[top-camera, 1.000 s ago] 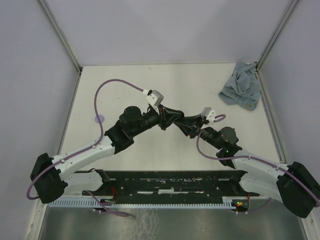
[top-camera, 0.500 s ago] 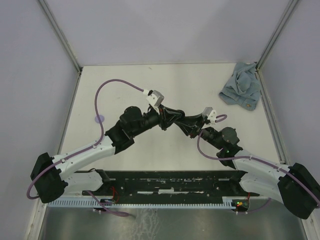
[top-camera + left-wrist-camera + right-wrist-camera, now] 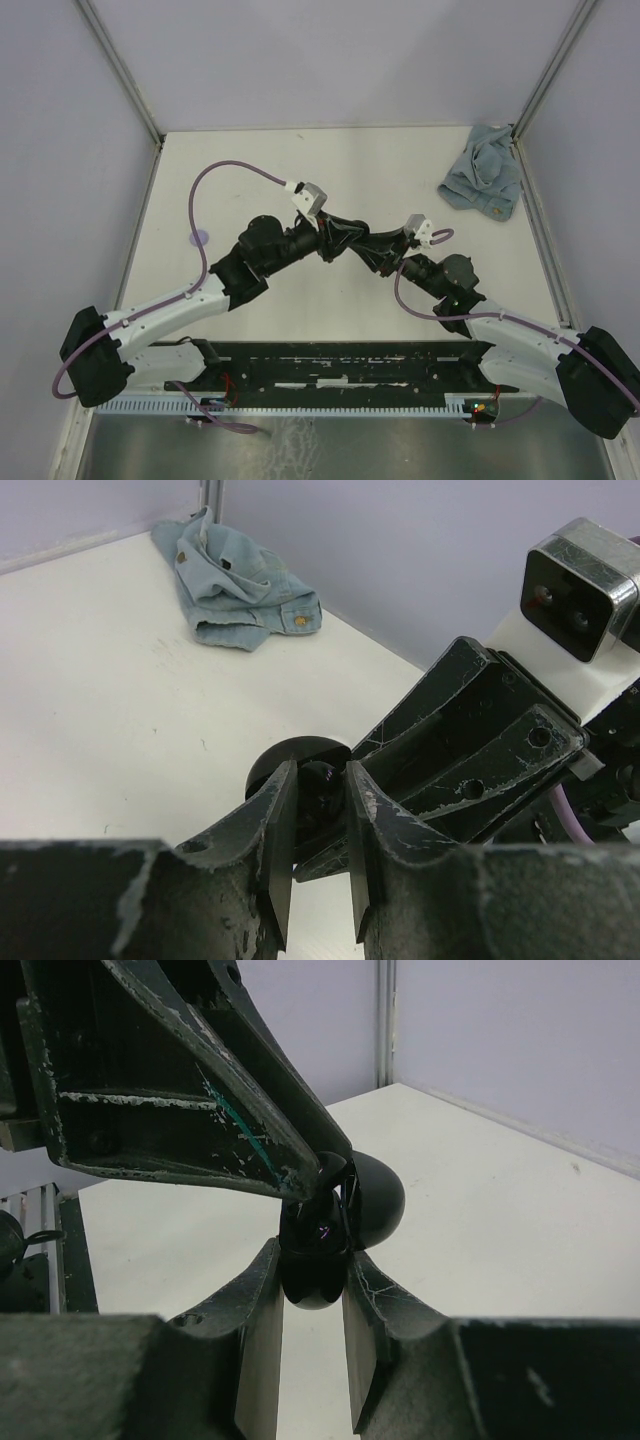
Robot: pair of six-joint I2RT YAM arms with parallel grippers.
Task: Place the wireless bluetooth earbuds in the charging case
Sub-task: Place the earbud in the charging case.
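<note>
You have the charging case [image 3: 312, 1290] pinched in the right gripper [image 3: 312, 1260], with both fingers pressed against its black rounded body. That hold looks chosen to keep the case up off the table [image 3: 260, 170] and turn its open mouth toward the other arm. The domed lid [image 3: 375, 1200] stands swung back behind the case, out of the path.

Your left gripper [image 3: 318, 775] comes at the case from the opposite side, tip to tip with the right one, so each arm does one job: one steadies, one feeds. Between the left fingers sits a small dark glossy lump, which I take for an earbud [image 3: 320, 790]. It is right at the case's mouth, touching it or very nearly. It is dark on dark, so I cannot tell whether it is seated in its well or only resting on the rim.

The left fingers stand a narrow gap apart on either side of that lump. You cannot read from these views whether they press it or merely flank it.

My judgement is that this is the seating step, and a small tilt of the case could spill the bud. The blue cloth [image 3: 482, 180] lies well apart from the case, beyond it and to the right, and plays no part
</note>
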